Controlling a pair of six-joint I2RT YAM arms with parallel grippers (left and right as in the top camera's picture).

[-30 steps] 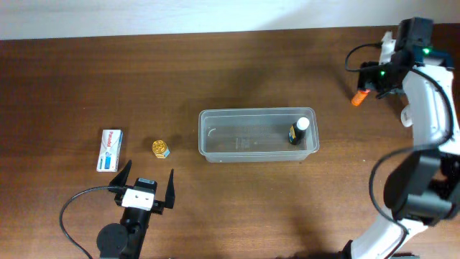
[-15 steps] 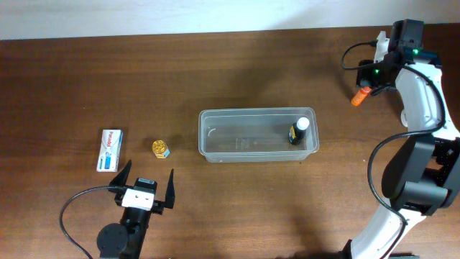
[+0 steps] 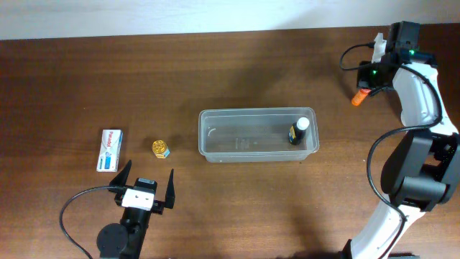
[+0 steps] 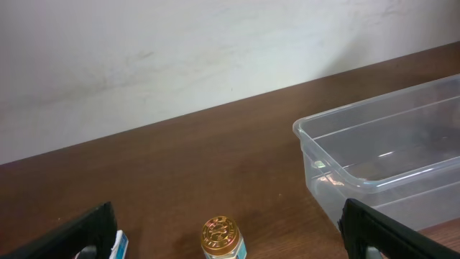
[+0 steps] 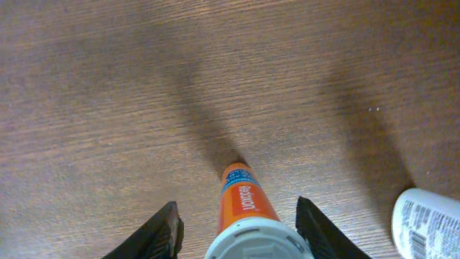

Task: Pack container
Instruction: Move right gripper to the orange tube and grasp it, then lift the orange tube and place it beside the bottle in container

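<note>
The clear container [image 3: 208,115] stands mid-table, and its near-left corner shows in the left wrist view [image 4: 316,155]. A small dark bottle with a white cap [image 3: 298,132] stands inside at its right end. An orange tube [image 3: 357,98] stands at the far right. My right gripper [image 3: 369,81] is open over it, and in the right wrist view [image 5: 239,216] its fingers straddle the tube [image 5: 244,201] with gaps on both sides. My left gripper [image 3: 149,173] is open and empty at the front left, and also shows in the left wrist view [image 4: 230,236].
A gold-capped jar [image 3: 160,148] [image 4: 221,239] and a white-and-blue box [image 3: 109,150] lie left of the container, just beyond the left gripper. A white bottle [image 5: 428,224] lies to the right of the orange tube. The table's far edge meets a white wall.
The right arm's wrist has shifted slightly left and down over the orange tube. The tube, the container and the left arm have not moved.
</note>
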